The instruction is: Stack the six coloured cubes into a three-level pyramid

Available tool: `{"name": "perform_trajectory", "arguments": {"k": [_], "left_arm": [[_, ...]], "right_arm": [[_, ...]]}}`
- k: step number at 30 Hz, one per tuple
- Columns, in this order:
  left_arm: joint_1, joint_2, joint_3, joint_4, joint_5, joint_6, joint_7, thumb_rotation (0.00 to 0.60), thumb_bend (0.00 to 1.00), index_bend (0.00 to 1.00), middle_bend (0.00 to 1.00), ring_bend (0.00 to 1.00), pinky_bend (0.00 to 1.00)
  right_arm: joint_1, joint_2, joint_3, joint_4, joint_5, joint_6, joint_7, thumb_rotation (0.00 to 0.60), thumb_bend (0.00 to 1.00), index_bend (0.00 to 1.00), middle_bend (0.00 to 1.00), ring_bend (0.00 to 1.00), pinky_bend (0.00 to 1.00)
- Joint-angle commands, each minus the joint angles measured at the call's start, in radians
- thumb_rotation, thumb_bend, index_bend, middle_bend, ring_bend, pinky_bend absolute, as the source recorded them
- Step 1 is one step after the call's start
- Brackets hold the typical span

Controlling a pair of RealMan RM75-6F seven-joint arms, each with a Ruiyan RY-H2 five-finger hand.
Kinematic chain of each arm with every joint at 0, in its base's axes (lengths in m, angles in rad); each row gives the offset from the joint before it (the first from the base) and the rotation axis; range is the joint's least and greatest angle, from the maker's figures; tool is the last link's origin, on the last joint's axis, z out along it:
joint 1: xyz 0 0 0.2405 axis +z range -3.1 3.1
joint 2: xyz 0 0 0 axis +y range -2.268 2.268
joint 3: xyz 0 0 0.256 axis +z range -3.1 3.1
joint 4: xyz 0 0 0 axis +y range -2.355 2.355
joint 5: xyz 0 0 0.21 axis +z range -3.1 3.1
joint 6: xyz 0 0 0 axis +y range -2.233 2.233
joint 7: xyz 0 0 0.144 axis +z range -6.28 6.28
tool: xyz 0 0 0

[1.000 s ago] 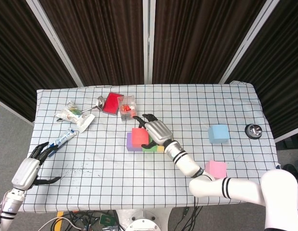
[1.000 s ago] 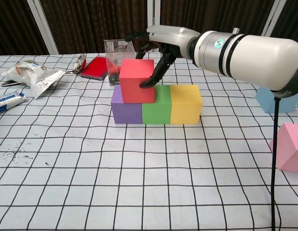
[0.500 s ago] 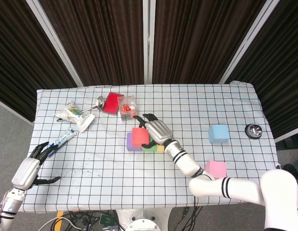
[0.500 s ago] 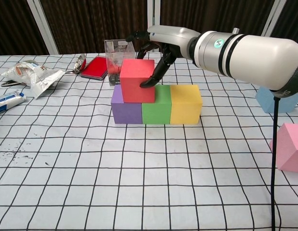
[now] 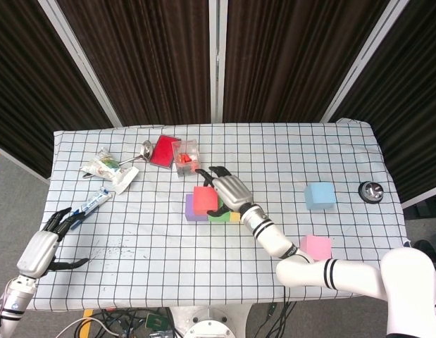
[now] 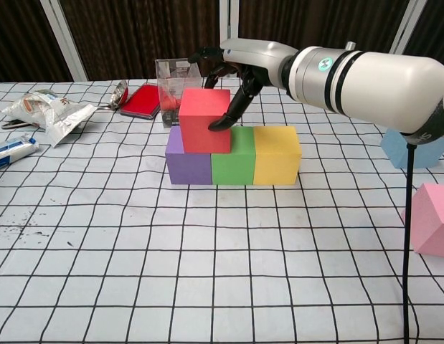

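A purple cube (image 6: 187, 166), a green cube (image 6: 232, 165) and a yellow cube (image 6: 277, 154) form a tight row mid-table. A red cube (image 6: 204, 120) sits on top, straddling the purple and green ones. My right hand (image 6: 236, 68) grips that red cube, thumb on its front face and fingers curled over its back; the head view shows the same hand (image 5: 228, 190) on the cube (image 5: 203, 199). A blue cube (image 5: 320, 195) and a pink cube (image 5: 316, 247) lie apart on the right. My left hand (image 5: 45, 243) hangs open off the table's front-left corner, holding nothing.
Just behind the stack stands a clear cup (image 6: 175, 77), with a red pouch (image 6: 139, 100) and a spoon (image 6: 120, 92) beside it. A crumpled packet (image 6: 49, 109) and a toothpaste tube (image 6: 10, 153) lie at the left. A black round object (image 5: 371, 191) sits at the right edge.
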Motion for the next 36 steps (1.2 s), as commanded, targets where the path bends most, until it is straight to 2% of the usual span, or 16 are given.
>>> {"name": "perform_trajectory", "arguments": {"k": [1, 15, 23, 30, 36], "left_arm": [[0.001, -0.001, 0.001, 0.001, 0.0, 0.001, -0.001, 0.6, 0.0, 0.12, 0.18, 0.01, 0.06], [0.0, -0.002, -0.001, 0.003, -0.002, -0.002, -0.004, 0.6, 0.0, 0.12, 0.18, 0.01, 0.06], [-0.002, -0.002, -0.001, 0.002, -0.004, -0.006, -0.003, 0.6, 0.0, 0.12, 0.18, 0.01, 0.06], [-0.002, 0.0, -0.004, 0.0, -0.003, -0.004, -0.005, 0.6, 0.0, 0.12, 0.18, 0.01, 0.06], [-0.004, 0.003, -0.006, -0.005, -0.002, -0.002, -0.002, 0.6, 0.0, 0.12, 0.18, 0.01, 0.06]], "right_arm": [[-0.001, -0.001, 0.0, -0.001, 0.001, 0.0, 0.002, 0.6, 0.16, 0.0, 0.39, 0.0, 0.0], [-0.001, -0.004, -0.004, 0.003, -0.002, -0.001, 0.002, 0.6, 0.16, 0.0, 0.38, 0.0, 0.0], [-0.002, 0.0, -0.002, 0.003, -0.004, -0.009, 0.011, 0.6, 0.14, 0.0, 0.24, 0.0, 0.0], [-0.007, 0.01, 0.003, -0.009, -0.022, -0.014, 0.034, 0.6, 0.12, 0.0, 0.18, 0.0, 0.0], [-0.036, 0.077, 0.015, -0.096, -0.064, 0.019, 0.053, 0.6, 0.1, 0.0, 0.13, 0.0, 0.0]]}}
